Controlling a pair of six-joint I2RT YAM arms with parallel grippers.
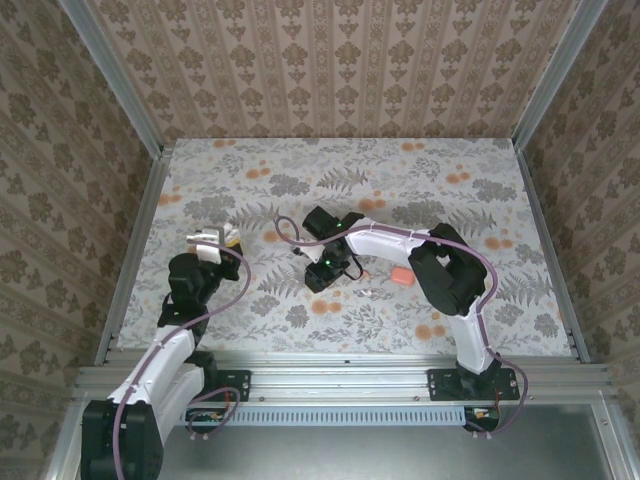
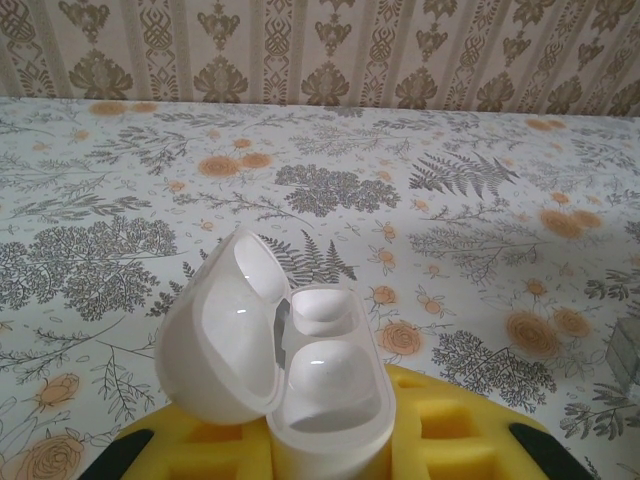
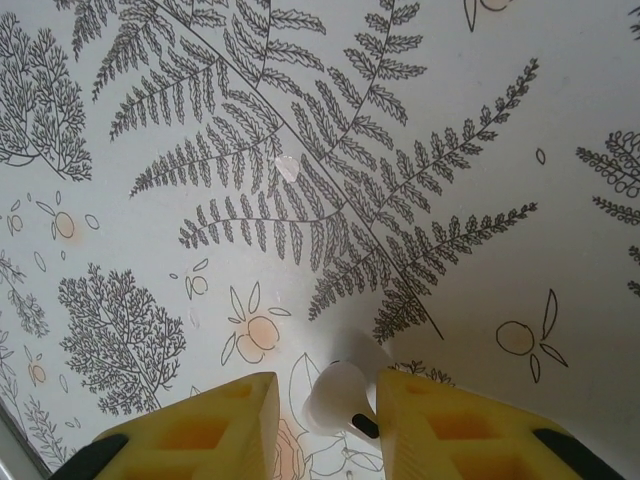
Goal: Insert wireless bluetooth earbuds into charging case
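Observation:
A white charging case [image 2: 325, 385] stands upright with its lid [image 2: 215, 345] swung open to the left, and both wells inside look empty. My left gripper [image 2: 325, 425] is shut on its lower body between the yellow fingers [image 2: 455, 420]. From above, that left gripper [image 1: 212, 245] hovers at the table's left side. One white earbud [image 3: 338, 398] sits between the yellow fingers [image 3: 215, 425] of my right gripper [image 3: 328, 388]. It touches the right finger, and a narrow gap shows on the left. The right gripper [image 1: 335, 272] is low over the table's middle.
A coral-pink case [image 1: 400, 277] lies on the floral table cover [image 1: 400, 190] just right of the right gripper, with small pale bits [image 1: 375, 292] in front of it. Patterned walls [image 1: 330, 60] and metal rails enclose the table on three sides.

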